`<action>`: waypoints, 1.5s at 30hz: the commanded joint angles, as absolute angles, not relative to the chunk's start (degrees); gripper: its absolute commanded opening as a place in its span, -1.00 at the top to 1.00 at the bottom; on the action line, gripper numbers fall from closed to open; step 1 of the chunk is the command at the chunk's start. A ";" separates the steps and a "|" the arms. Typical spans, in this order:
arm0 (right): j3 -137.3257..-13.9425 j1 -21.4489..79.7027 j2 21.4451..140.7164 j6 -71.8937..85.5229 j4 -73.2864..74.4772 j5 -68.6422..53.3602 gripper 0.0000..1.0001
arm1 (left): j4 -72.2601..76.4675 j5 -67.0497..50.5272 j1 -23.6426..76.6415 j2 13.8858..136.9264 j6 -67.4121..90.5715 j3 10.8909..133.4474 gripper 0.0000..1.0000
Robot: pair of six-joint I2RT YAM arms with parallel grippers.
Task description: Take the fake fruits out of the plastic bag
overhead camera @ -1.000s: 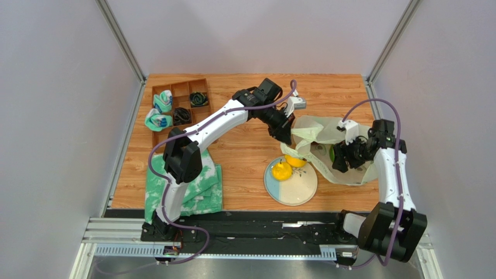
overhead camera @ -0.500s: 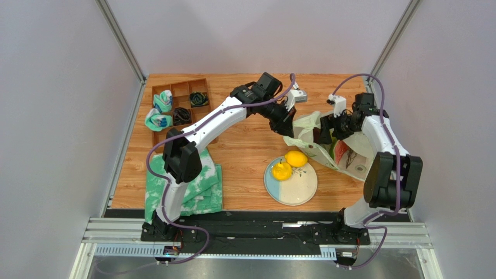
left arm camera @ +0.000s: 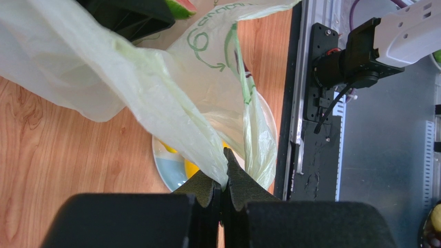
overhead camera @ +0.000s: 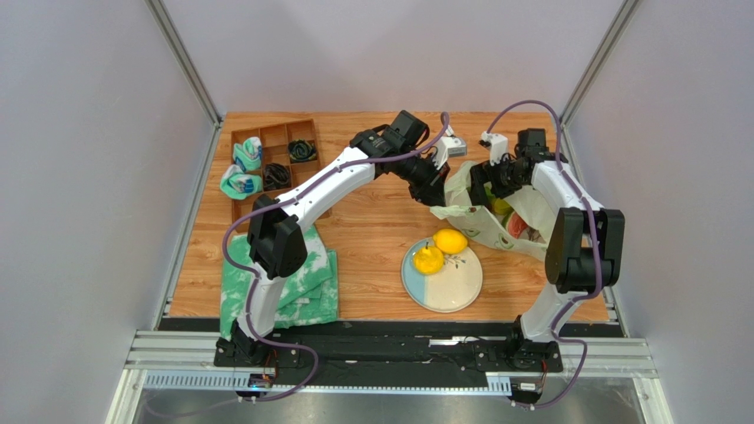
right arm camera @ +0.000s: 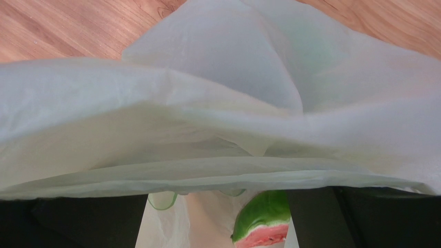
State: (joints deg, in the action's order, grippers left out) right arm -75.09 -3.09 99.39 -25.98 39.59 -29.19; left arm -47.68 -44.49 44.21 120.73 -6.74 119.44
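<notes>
1. Left gripper [left arm camera: 223,178]: jaws pressed tight together, pinching a fold of the bag [left arm camera: 155,88] at its left edge. The film hung stretched from the pinch.
2. Right gripper [right arm camera: 217,202]: fingers [right arm camera: 77,222] spread wide, tips hidden under bag film draped over them. Nothing clamped that I could see.
3. Watermelon slice [right arm camera: 261,227] showed between the right fingers, inside the bag.
4. Bag sat on the right of the table [overhead camera: 372,238], just beyond the plate [overhead camera: 456,287], with both grippers at its far-left rim.
5. Lemon [overhead camera: 450,241] and pear [overhead camera: 428,260] lay side by side on the plate, out of the bag.
6. Yellow-green fruit [overhead camera: 500,208] lay within the bag. Other contents were too blurred to name.
7. Cloth [overhead camera: 305,287] and tray [overhead camera: 273,148] sat well apart, on the left.
</notes>
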 commanded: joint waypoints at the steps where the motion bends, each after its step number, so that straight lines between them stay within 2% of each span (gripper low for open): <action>1: -79.18 -0.27 104.75 -26.89 36.30 -27.95 -0.89 | -47.37 -45.88 44.47 120.50 -7.56 121.55 1.00; 8: -82.97 3.16 111.18 -26.45 34.72 -22.94 -0.95 | -47.37 -44.91 44.74 120.76 -8.00 121.55 1.00; 10: -82.44 3.43 111.10 -26.37 32.36 -21.36 -0.80 | -47.46 -44.39 45.00 120.67 -8.17 121.47 1.00; 11: -82.01 3.51 110.83 -26.19 31.82 -20.66 -0.59 | -47.55 -44.47 45.00 120.59 -8.26 121.46 1.00; 14: -80.52 3.34 107.16 -26.19 31.11 -21.96 -0.22 | -47.64 -43.86 45.09 120.50 -8.52 121.55 1.00; 17: -78.06 2.82 100.58 -27.33 32.86 -24.68 -0.02 | -48.08 -42.63 45.09 120.32 -9.31 121.64 1.00; 22: -74.63 1.32 89.49 -29.61 39.98 -27.33 0.17 | -47.99 -41.49 44.39 120.32 -9.32 121.73 1.00; 29: -71.19 -1.67 76.12 -34.09 49.03 -28.56 0.20 | -46.94 -41.22 43.33 120.50 -8.00 122.96 1.00; 37: -78.11 -4.57 66.99 -41.30 60.02 -31.53 0.19 | -46.32 -41.75 41.84 120.85 -6.86 123.49 1.00; 39: -79.53 -4.48 65.22 -46.12 66.66 -36.98 0.14 | -45.88 -41.66 41.49 120.67 -6.16 123.05 1.00; 40: -80.15 -2.05 64.34 -54.76 70.54 -38.74 0.11 | -45.79 -41.57 41.40 120.59 -5.89 123.05 1.00; 42: -77.45 2.78 61.19 -61.76 78.18 -36.05 0.13 | -45.35 -41.40 41.13 120.59 -5.01 123.13 1.00; 45: -68.84 5.80 56.61 -71.43 79.62 -34.28 0.11 | -45.26 -40.43 41.04 120.32 -5.10 122.96 1.00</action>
State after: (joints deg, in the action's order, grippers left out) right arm -75.81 2.20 61.87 -54.06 68.07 -33.01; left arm -47.22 -41.06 41.43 120.73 -6.17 121.67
